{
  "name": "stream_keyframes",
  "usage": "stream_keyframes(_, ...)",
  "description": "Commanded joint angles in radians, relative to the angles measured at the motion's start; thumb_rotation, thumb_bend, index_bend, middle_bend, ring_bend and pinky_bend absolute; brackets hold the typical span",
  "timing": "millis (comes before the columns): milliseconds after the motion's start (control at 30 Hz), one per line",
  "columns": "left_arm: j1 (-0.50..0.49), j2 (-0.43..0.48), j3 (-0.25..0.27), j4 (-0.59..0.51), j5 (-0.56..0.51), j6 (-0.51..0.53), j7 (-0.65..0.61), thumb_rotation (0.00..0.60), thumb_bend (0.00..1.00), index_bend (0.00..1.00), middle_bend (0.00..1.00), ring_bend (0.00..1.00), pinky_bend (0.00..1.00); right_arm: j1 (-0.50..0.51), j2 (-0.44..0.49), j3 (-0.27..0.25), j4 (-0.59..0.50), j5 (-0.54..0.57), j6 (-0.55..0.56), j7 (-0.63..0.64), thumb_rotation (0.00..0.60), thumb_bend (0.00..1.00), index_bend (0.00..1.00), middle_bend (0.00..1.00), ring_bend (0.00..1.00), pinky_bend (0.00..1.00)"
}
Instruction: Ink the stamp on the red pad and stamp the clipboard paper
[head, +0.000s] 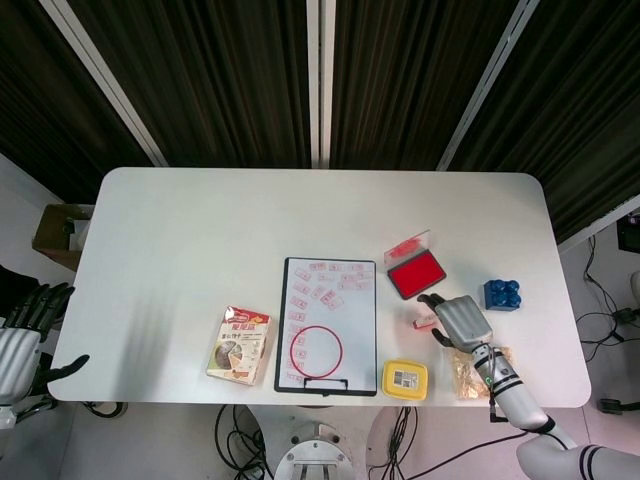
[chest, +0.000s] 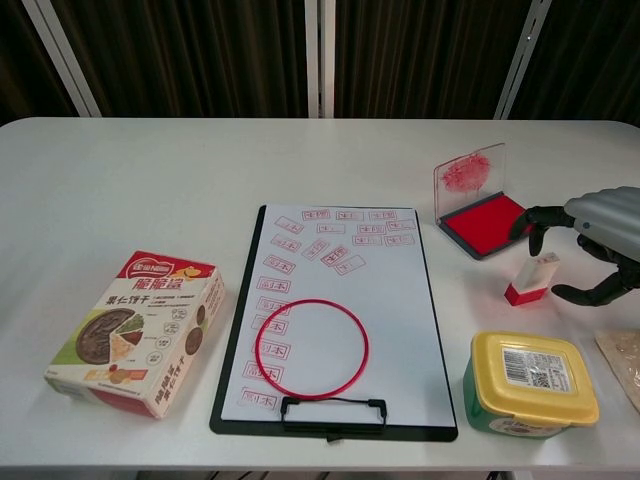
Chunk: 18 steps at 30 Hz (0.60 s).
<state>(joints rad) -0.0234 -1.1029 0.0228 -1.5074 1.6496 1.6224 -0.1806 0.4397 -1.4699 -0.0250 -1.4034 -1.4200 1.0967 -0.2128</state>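
The stamp (chest: 531, 279), a white block with a red base, stands slightly tilted on the table (chest: 150, 180), in the head view (head: 424, 322) just below the red pad. The red ink pad (chest: 484, 222) lies open with its clear lid (chest: 469, 177) raised, right of the clipboard (chest: 340, 315). The clipboard paper (head: 329, 320) carries several red stamp marks and a red circle (chest: 311, 348). My right hand (chest: 598, 240) hovers just right of the stamp, fingers spread apart around it, holding nothing. My left hand (head: 22, 340) hangs off the table's left edge, fingers apart and empty.
A yellow-lidded box (chest: 531, 383) sits right in front of the stamp. A snack box (chest: 135, 332) lies left of the clipboard. A blue block (head: 502, 294) and a crinkly packet (head: 470, 370) lie near the right hand.
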Motion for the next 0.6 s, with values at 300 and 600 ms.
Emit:
stream_keyframes(300,0.006,0.008,0.001,-0.017,0.005,0.009,0.010,0.600,0.00,0.10,0.09,0.07,0.16,-0.220,0.190,-0.021,0.036,-0.186,0.488,0.284,0.600,0.12,0.15,0.29,0.75,1.00)
stream_keyframes(600,0.006,0.026,-0.003,-0.053,0.011,0.018,0.041,0.600,0.00,0.10,0.09,0.07,0.16,-0.327,0.319,0.005,-0.077,0.005,0.446,0.404,0.600,0.03,0.00,0.00,0.00,0.00)
